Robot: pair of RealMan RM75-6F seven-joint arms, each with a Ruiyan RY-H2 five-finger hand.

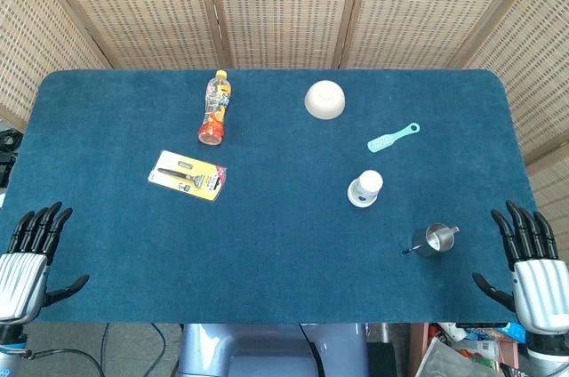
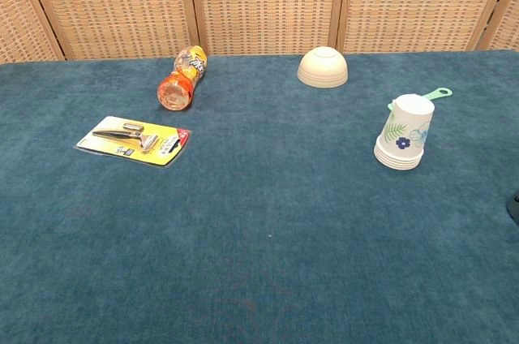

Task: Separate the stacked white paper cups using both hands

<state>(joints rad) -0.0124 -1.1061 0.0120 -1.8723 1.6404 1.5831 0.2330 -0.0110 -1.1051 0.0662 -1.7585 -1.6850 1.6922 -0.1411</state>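
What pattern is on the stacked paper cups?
White paper cups with green leaves and a blue flower, clearest in the chest view.

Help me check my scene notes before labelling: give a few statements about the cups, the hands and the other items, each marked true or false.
1. The stacked paper cups stand upside down, rims on the table. True.
2. The left hand holds the cups. False: it rests open at the table's near left edge, far from them.
3. The bottle lies on its side. True.
4. The bowl stands upright. False: it is turned upside down.
5. The right hand grips the metal cup. False: it is open, apart from that cup.
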